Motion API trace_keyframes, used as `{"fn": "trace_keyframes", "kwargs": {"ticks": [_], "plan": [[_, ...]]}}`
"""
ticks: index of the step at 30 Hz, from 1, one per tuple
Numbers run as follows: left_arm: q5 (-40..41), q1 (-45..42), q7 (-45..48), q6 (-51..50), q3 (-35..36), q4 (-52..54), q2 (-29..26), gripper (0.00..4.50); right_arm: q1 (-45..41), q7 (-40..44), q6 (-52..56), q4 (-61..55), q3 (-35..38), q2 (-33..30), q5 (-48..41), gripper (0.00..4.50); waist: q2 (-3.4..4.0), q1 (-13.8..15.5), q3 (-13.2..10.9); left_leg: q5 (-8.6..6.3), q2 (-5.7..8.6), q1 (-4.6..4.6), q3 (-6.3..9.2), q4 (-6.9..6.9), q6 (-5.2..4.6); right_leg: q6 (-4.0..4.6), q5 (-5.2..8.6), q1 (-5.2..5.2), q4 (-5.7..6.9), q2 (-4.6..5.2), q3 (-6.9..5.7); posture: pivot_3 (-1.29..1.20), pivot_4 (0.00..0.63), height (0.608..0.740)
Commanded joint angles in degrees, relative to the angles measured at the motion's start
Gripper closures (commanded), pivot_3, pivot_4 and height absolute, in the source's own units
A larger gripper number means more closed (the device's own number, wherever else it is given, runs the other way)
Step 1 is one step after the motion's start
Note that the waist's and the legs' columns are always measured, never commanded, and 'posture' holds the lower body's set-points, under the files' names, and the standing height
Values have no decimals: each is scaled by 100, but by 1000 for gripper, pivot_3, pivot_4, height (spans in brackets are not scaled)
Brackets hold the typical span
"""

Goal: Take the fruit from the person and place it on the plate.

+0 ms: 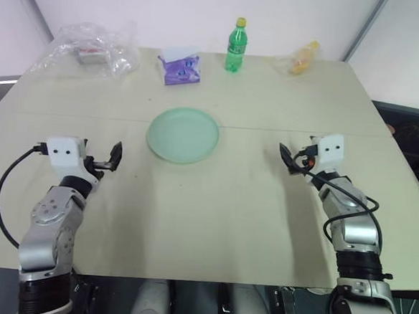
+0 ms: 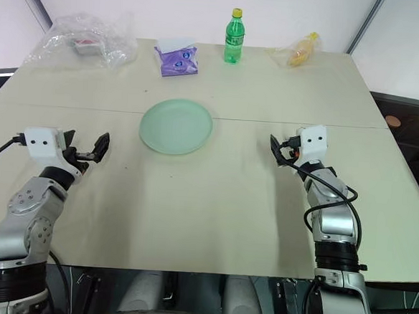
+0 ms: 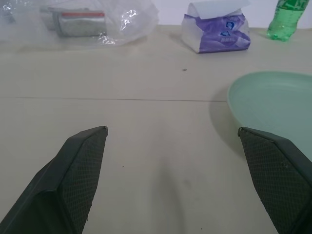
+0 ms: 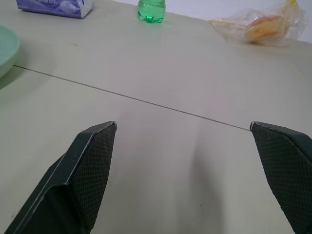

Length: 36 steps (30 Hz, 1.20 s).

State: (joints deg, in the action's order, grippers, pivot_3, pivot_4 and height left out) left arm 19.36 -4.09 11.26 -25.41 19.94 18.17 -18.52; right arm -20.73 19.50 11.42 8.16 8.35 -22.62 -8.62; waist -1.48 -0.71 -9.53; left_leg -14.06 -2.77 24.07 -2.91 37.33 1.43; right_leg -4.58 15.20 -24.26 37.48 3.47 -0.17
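The pale mint-green plate [image 1: 183, 134] lies bare in the middle of the beige table [image 1: 212, 215]. My left gripper [image 1: 103, 153] hovers level over the table to the plate's left, open, with nothing between its fingers; in the left wrist view the plate's edge [image 3: 273, 107] lies just beyond one finger [image 3: 80, 165]. To the plate's right, my right gripper [image 1: 296, 157] is also open and empty, pointing forward over bare tabletop [image 4: 183, 124]. The fruit and the person are out of view.
Along the far edge stand a crumpled clear bag [image 1: 91, 48] with a package inside, a purple tissue pack [image 1: 180, 67], a green bottle [image 1: 236, 45] and an orange item in clear wrap [image 1: 301, 59]. A seam [image 1: 305, 131] crosses the table.
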Motion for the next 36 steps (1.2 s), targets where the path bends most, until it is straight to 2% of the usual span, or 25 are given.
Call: {"fn": "trace_keyframes", "kwargs": {"ticks": [1,36], "plan": [[-3,13,-5,152,79,180,-53,21,-37,-1,-115,-166,77,-40,-10,0,0,0,0,0,0,0,0,0,0,0,0,0,0,0,0,0,150,740],[-20,24,58,239,52,132,-124,21,-24,7,-138,-186,76,-38,2,0,0,0,0,0,0,0,0,0,0,0,0,0,0,0,0,0,150,740]]}}
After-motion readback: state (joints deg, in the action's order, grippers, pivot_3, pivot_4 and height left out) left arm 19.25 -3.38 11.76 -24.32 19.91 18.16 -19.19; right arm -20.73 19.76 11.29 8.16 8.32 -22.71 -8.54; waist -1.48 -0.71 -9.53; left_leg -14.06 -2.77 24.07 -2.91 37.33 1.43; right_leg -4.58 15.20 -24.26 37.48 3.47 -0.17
